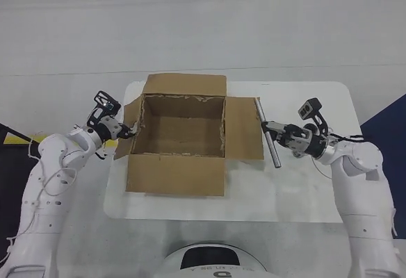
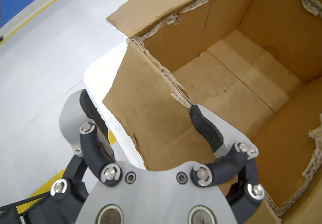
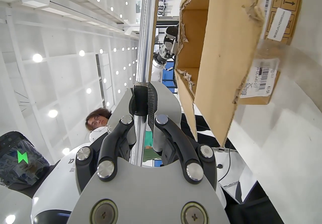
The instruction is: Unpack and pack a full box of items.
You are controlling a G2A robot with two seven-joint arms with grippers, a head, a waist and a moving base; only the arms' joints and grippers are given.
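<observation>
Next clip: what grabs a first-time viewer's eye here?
The open cardboard box sits mid-table, its flaps spread, its rim torn and nothing inside. Beside its right flap, the right gripper is clamped on a shiny metal rod. The left gripper is open at the box's left flap.

Matt brown corrugated cardboard box [image 1: 175,175] with rough torn edges, glossy polished metal rod [image 1: 273,150], smooth white desk [image 1: 307,191]
</observation>
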